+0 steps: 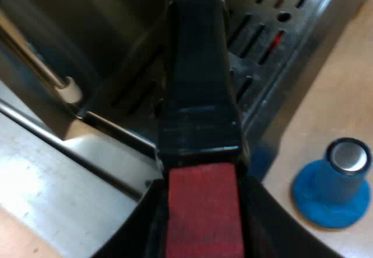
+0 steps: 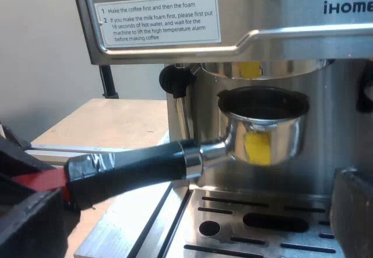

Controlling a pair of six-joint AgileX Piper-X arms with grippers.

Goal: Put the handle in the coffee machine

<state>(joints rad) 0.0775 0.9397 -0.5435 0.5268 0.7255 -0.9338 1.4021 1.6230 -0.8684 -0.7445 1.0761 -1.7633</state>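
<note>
The metal holder's basket hangs just under the espresso machine's brew head, with a small gap between them. Its dark handle runs away from the machine's front and ends in red. My left gripper is shut on that handle, at the red end, above the slotted drip tray. My right gripper is open, its fingers wide apart over the drip tray, with nothing between them.
A blue tamper stands on the wooden table beside the machine's base. The steam wand hangs next to the brew head, under a black knob. An instruction label is on the machine's front.
</note>
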